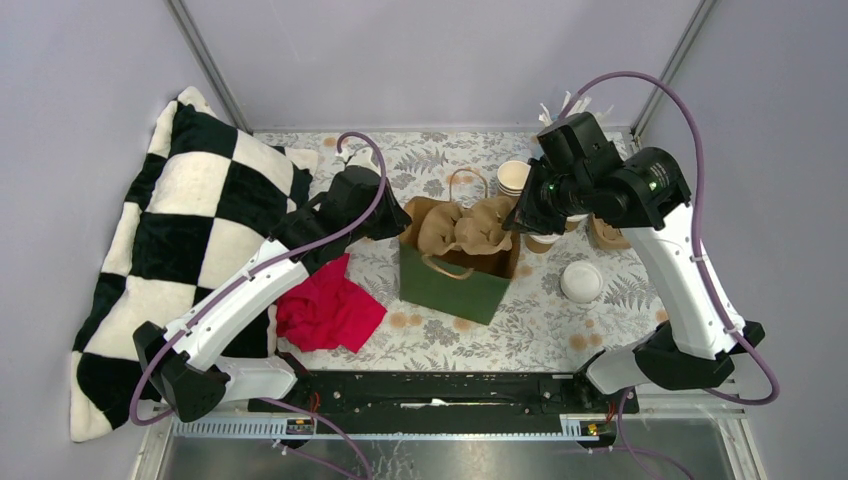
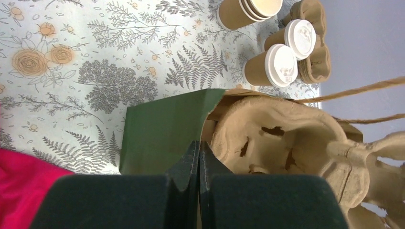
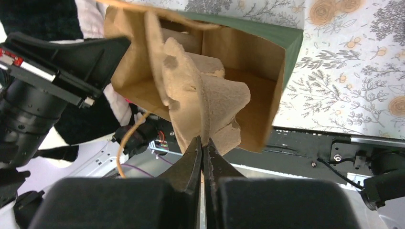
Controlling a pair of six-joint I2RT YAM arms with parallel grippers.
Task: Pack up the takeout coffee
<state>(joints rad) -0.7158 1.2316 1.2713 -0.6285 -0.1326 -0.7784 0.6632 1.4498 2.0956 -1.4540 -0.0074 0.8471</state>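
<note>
The green paper bag [image 1: 450, 282] stands open mid-table with a brown pulp cup carrier [image 1: 465, 228] half inside it. My left gripper [image 1: 397, 222] is shut on the bag's left rim; in the left wrist view the gripper [image 2: 199, 149] pinches the green wall [image 2: 162, 129]. My right gripper [image 1: 520, 215] is shut on the carrier's edge, as the right wrist view shows [image 3: 204, 143]. Two lidded kraft coffee cups [image 2: 272, 67] [image 2: 293, 38] stand on the table outside the bag. In the top view one lidded cup [image 1: 581, 281] shows; another [image 1: 545, 241] is half hidden under my right gripper.
A stack of empty kraft cups [image 1: 513, 177] and spare pulp carriers [image 1: 607, 236] sit right of the bag. White sticks [image 1: 550, 108] show behind my right arm. A red cloth [image 1: 325, 308] and a black-and-white checkered pillow [image 1: 170, 250] lie to the left.
</note>
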